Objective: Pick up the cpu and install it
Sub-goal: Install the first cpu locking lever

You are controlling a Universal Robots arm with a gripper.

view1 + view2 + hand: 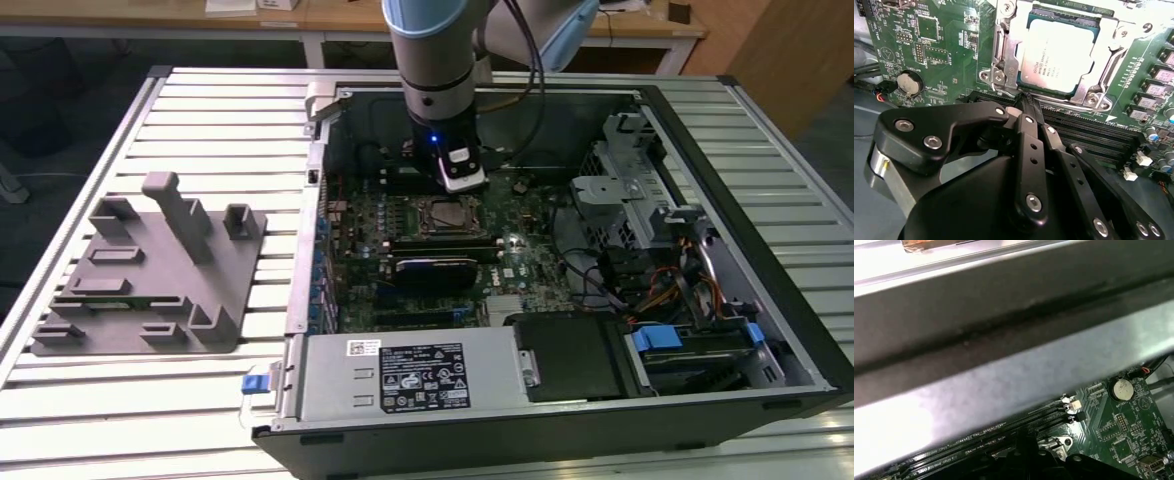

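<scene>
While the cpu [1060, 54] sits seated in its socket [1004, 55], gripper [1027, 100] hovers beside.

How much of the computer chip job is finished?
Most of it looks done: the cpu already lies flat inside the socket frame on the motherboard. The gripper hovers shut and empty beside the socket's edge, holding nothing. Whether the socket's latch is locked down cannot be told.

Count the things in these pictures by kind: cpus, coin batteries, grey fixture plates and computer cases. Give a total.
cpu: 1
coin battery: 1
fixture plate: 1
computer case: 1
Total: 4
</scene>
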